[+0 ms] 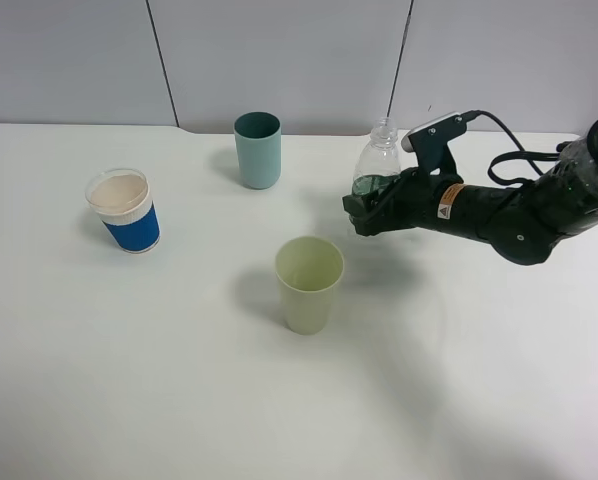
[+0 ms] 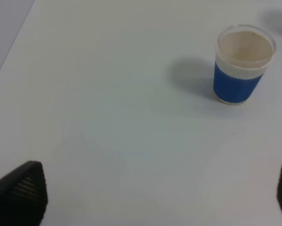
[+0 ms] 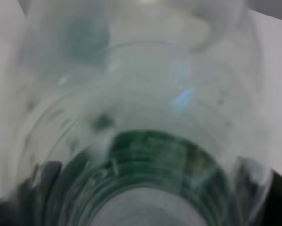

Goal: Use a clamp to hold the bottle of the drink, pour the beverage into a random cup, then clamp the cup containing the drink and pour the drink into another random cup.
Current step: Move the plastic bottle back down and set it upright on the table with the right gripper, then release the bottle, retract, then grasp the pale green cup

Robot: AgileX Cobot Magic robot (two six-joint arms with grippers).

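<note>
My right gripper (image 1: 367,212) is shut on a clear plastic bottle (image 1: 378,165) with a green label and holds it upright above the table, just right of and behind a pale green cup (image 1: 308,284). The bottle fills the right wrist view (image 3: 141,113). A teal cup (image 1: 258,149) stands at the back. A blue paper cup with a white rim (image 1: 125,211) stands at the left; it also shows in the left wrist view (image 2: 242,63). My left gripper (image 2: 155,193) is open and empty over bare table, apart from the blue cup; it is out of the high view.
The white table (image 1: 179,380) spreads around the cups. A grey panelled wall (image 1: 279,50) runs along the table's back edge. My right arm's black cable (image 1: 514,160) loops above the table at the right.
</note>
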